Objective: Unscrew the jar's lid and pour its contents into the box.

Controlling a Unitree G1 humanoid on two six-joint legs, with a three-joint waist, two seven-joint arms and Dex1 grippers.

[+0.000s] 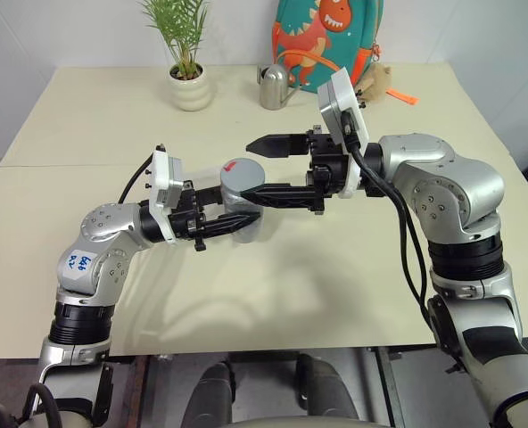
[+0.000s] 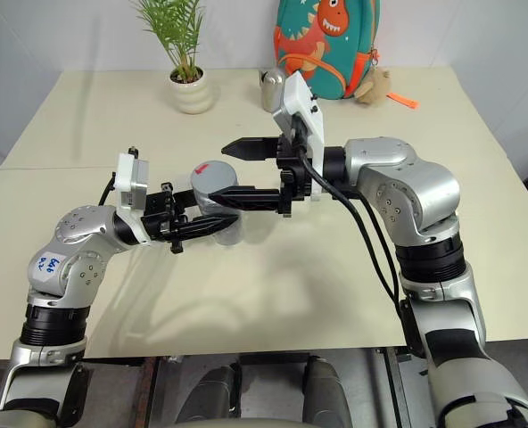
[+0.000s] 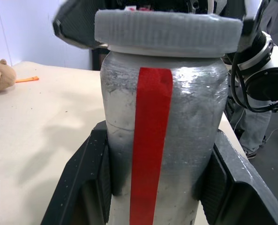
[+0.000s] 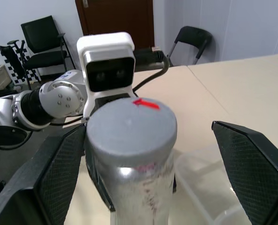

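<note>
Jar [image 1: 239,207] and lid [image 1: 243,171] sit at the centre of the head-camera scene, held above a cream table [image 1: 86,116] by the left gripper [image 1: 218,219], whose black fingers pinch the jar's body from the robot's left. The right gripper [image 1: 268,168] reaches in from the opposite side with its two fingers spread wide, one behind the grey lid and one in front, neither visibly touching it. At the table's far edge stand a white plant pot [image 1: 191,87], a metal watering can [image 1: 275,86] and a dinosaur-print bag [image 1: 328,40].

From the left wrist, the jar fills the gap between the pads, both pressed against its foggy wall on either side of a vertical red tape strip [image 3: 150,145]; the ribbed lid caps it, upright and fully seated.

From the right wrist, the lid's flat top with its small red mark [image 4: 146,104] lies between the open fingers [image 4: 251,164], nearer one finger than the other. The box [image 4: 202,187], clear and shallow, shows on the table just beyond the jar. The contents cannot be made out through the clouded wall.

The step in hand appears to be taking hold of the lid. It will likely go best if the right fingers centre on the ribbed rim before closing, level with it, while the left grip stays firm so the jar does not turn with the cap.
</note>
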